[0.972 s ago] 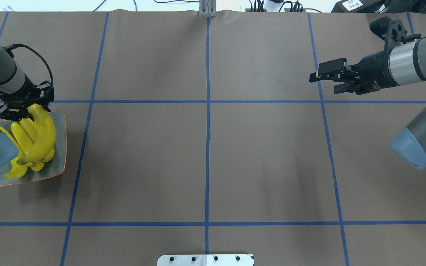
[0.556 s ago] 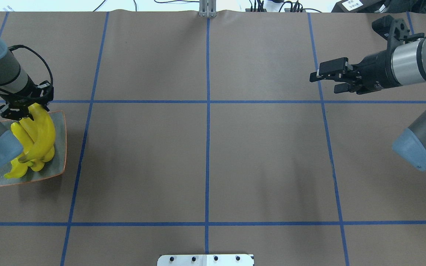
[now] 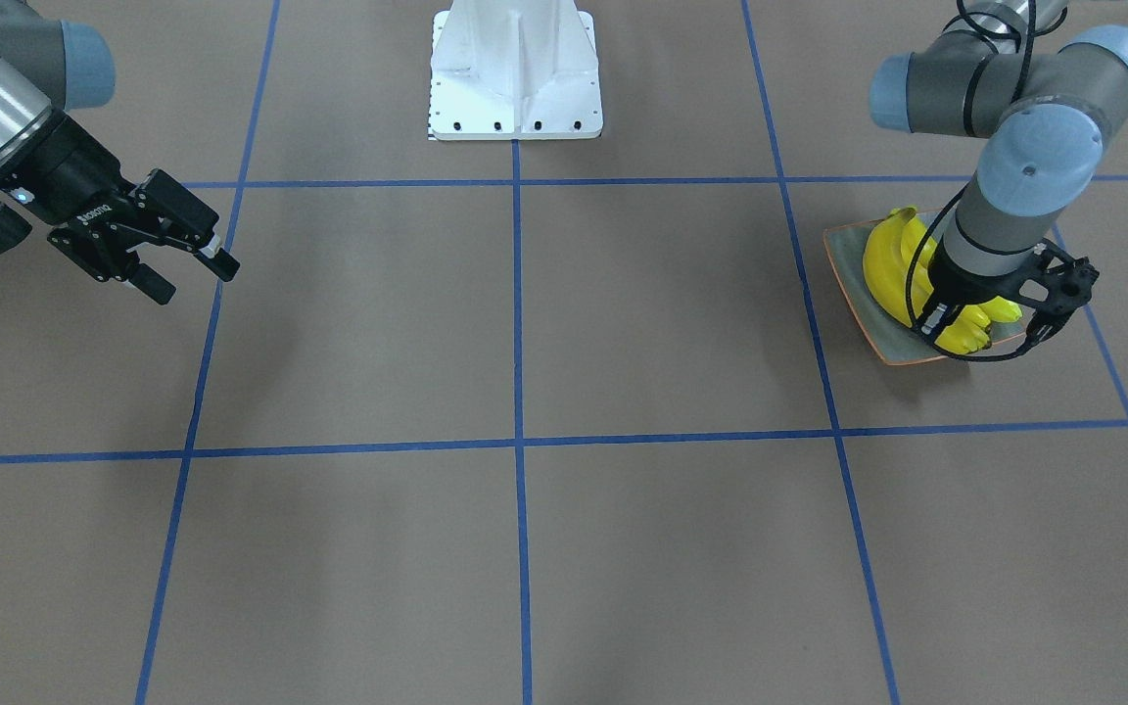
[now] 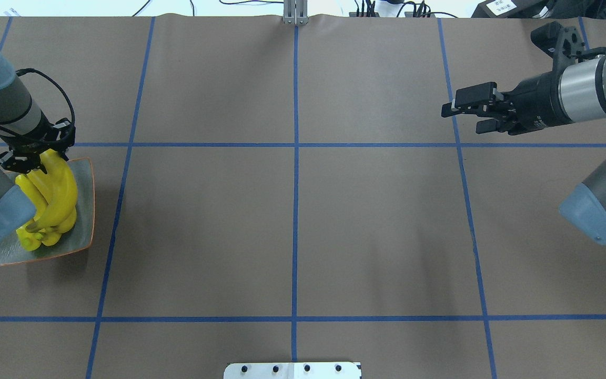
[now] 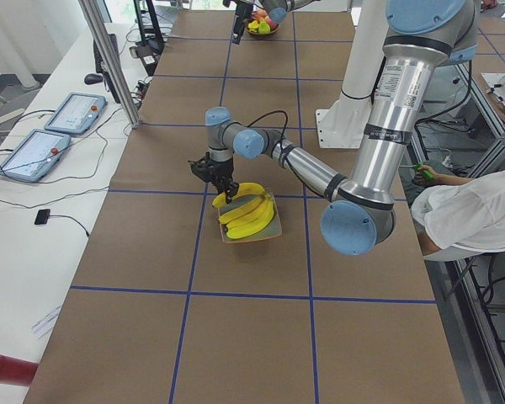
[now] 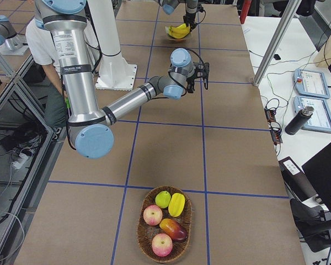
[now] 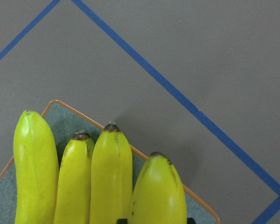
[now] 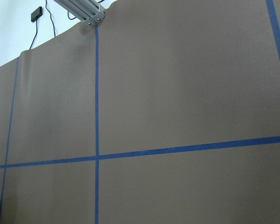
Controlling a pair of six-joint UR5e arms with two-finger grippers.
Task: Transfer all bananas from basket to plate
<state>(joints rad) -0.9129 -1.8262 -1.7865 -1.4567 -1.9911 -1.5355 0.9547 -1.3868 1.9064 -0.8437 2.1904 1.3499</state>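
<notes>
Bananas (image 4: 45, 234) lie heaped on the plate (image 4: 84, 210) at the left edge of the overhead frame. From above they read as one crossed pile, while my left wrist camera shows four ends side by side over the plate's orange rim. My left pincer (image 4: 33, 157) sits at the pile's upper end, clenched around the top banana (image 4: 66, 184). My right pincer (image 4: 461, 118) hangs released at upper right, well apart. The right side view shows the basket (image 6: 142, 234) of other fruit, at bottom centre.

"ROBOTIQ" (image 3: 94, 213) on the right gripper (image 3: 194, 279)
</notes>
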